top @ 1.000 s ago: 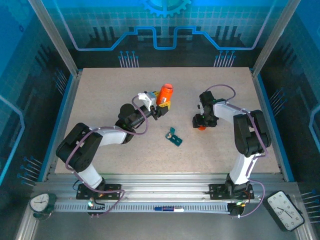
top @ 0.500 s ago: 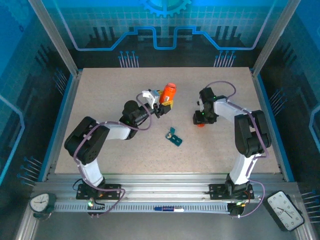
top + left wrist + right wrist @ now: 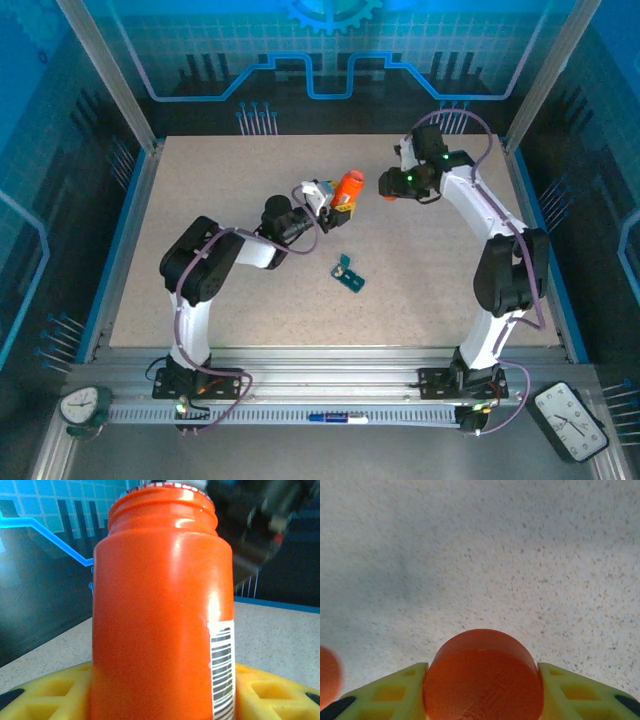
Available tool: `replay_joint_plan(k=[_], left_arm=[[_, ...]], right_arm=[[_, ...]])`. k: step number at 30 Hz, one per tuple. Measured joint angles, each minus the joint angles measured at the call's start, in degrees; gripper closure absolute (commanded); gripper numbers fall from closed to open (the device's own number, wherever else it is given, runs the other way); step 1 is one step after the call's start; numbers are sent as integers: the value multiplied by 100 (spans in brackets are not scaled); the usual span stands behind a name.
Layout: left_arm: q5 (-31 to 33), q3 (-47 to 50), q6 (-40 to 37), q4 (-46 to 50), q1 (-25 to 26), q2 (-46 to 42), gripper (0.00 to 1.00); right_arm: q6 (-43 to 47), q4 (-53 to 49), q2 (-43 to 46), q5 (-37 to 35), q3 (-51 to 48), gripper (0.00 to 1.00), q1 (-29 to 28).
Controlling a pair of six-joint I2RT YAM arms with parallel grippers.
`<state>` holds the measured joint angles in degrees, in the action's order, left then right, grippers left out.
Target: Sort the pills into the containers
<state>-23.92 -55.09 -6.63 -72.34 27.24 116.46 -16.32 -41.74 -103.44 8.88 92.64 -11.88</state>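
Note:
An orange pill bottle [image 3: 349, 184] with a barcode label is held by my left gripper [image 3: 341, 203], which is shut on it; in the left wrist view the bottle [image 3: 155, 610] stands uncapped between yellow fingers [image 3: 45, 692]. Just right of it, above the table, my right gripper [image 3: 392, 187] is shut on a round orange cap [image 3: 483, 675], pinched between its yellow fingers [image 3: 575, 690]. The dark-teal containers [image 3: 349, 274], a small pill box, lie on the table nearer than the bottle. The pills are hidden.
The speckled beige table [image 3: 220, 170] is bounded by a blue rail on the left [image 3: 125, 230] and another on the right [image 3: 545, 240]. A blurred orange shape [image 3: 327, 675] sits at the left edge of the right wrist view.
My right gripper closed on the cap, lifted it off the table and carried it back and left toward the bottle. The left arm shifted the bottle to the right.

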Motion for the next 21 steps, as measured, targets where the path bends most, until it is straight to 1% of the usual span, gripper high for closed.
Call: replay_joint_plan(k=[10, 21], left_arm=[[-109, -369, -409, 17, -28, 605, 100], [-299, -542, -636, 133, -31, 833, 100]], right_arm=[[13, -385, -199, 737, 774, 59, 166], [501, -883, -590, 1626, 1204, 60, 264]])
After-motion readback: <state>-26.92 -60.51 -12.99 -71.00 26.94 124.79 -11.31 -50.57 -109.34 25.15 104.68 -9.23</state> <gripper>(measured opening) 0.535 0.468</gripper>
